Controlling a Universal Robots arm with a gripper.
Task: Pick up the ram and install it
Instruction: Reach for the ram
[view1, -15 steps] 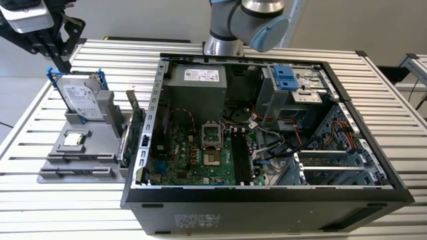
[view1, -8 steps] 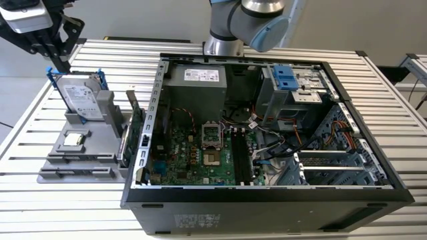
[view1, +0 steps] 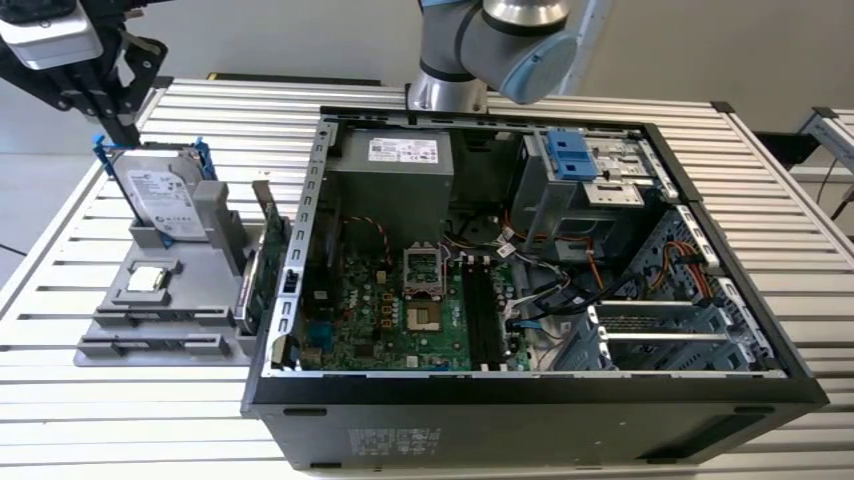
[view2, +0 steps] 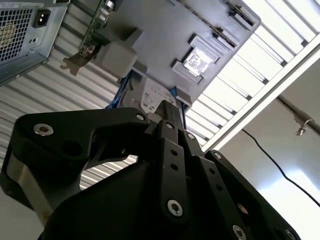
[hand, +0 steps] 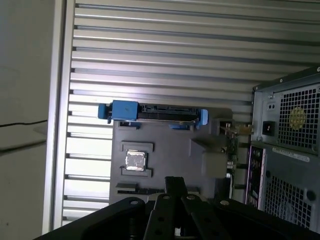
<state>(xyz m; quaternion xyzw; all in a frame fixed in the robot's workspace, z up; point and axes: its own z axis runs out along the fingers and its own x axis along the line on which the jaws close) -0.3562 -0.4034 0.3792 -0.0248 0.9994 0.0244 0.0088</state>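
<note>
My gripper (view1: 123, 128) hangs at the exterior view's far left, just above the back of the grey parts holder (view1: 160, 305). Its black fingers (view2: 168, 107) meet in one narrow tip in both wrist views, shut with nothing showing between them. The ram is in the holder's slots. Below the fingertips (hand: 175, 182) lies the holder (hand: 165, 155) with its narrow slots. The open computer case (view1: 534, 385) stands to the exterior view's right. Long black memory slots (view1: 478, 310) lie on its green motherboard (view1: 380, 320).
A silver hard drive with blue rails (view1: 167, 200) stands upright at the holder's back, right under the gripper. A green expansion card (view1: 274, 255) stands between holder and case. A small square chip (view1: 150, 281) rests on the holder. The slatted metal table (view1: 801, 220) carries everything.
</note>
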